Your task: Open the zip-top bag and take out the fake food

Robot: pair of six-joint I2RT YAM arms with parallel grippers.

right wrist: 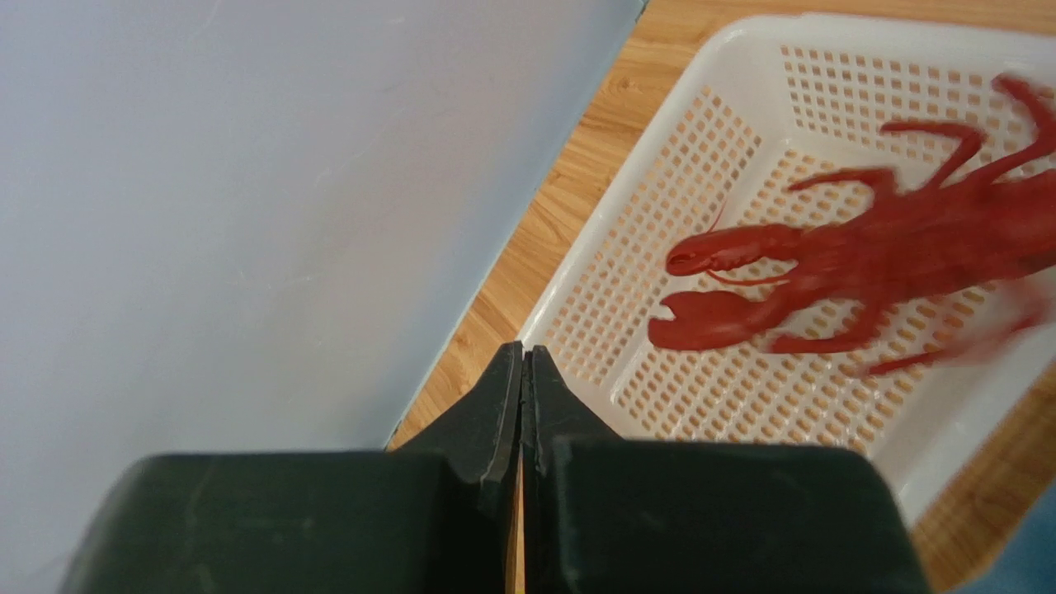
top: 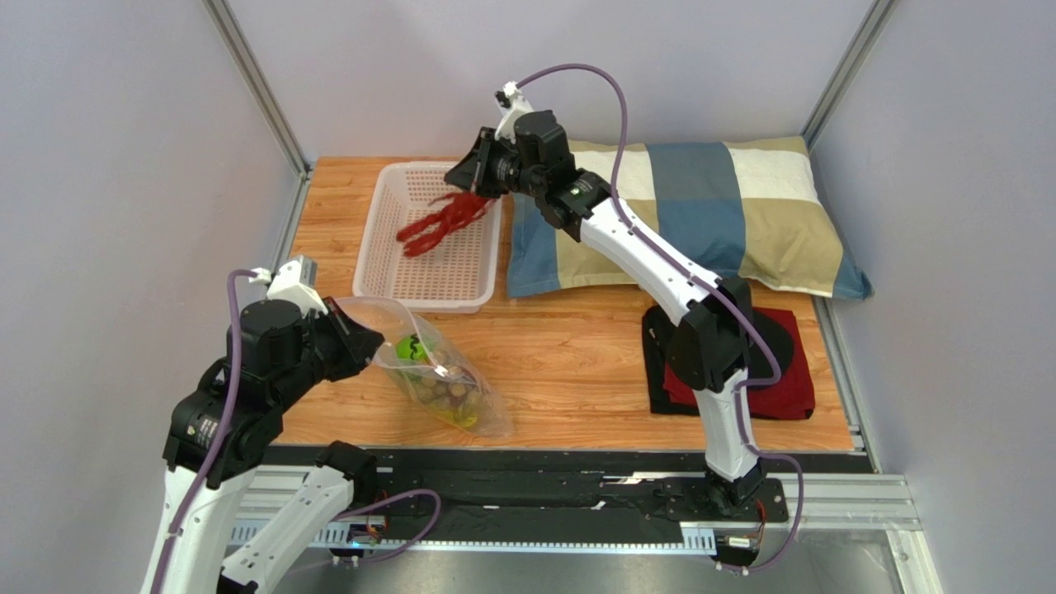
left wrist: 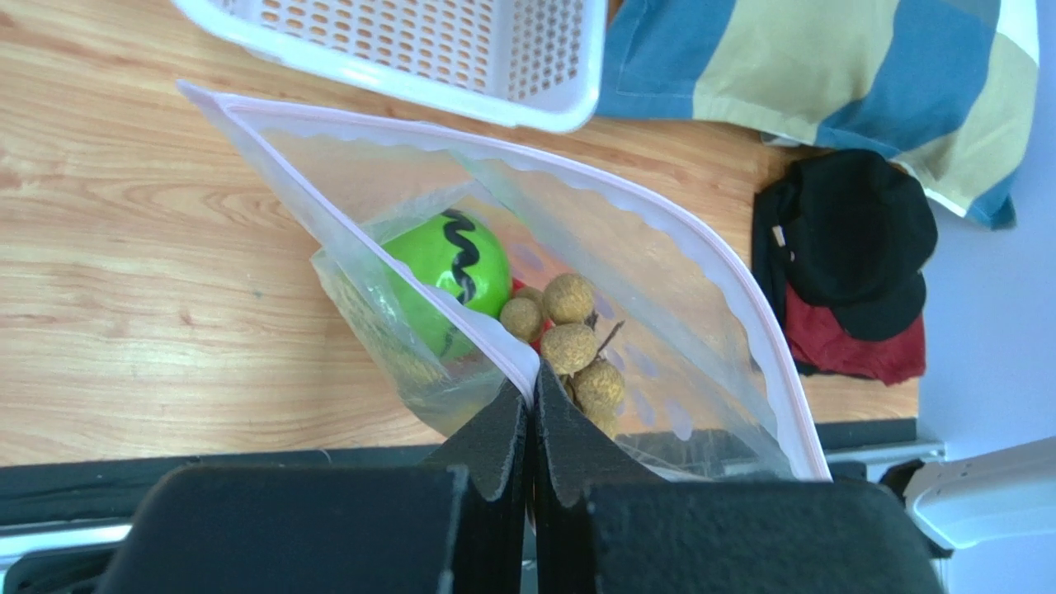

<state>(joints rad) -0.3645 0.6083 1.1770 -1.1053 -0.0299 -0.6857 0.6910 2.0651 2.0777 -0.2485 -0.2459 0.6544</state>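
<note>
The zip-top bag (top: 440, 371) hangs over the table's front left with its mouth open; in the left wrist view (left wrist: 694, 309) its pinkish zip strip gapes wide. My left gripper (left wrist: 531, 396) is shut on one lip of the bag's mouth; it also shows in the top view (top: 360, 340). Inside the bag are a green striped ball (left wrist: 446, 266) and a brownish grape-like cluster (left wrist: 573, 347). My right gripper (right wrist: 523, 359) is shut and empty above the white mesh basket (top: 409, 279). A red lobster (right wrist: 855, 266) is in the basket, blurred; it also shows in the top view (top: 440, 223).
A plaid pillow (top: 694, 217) lies at the back right, beside the basket. A black and red cloth (top: 775, 365) lies under the right arm's middle. Grey walls close the left, back and right sides.
</note>
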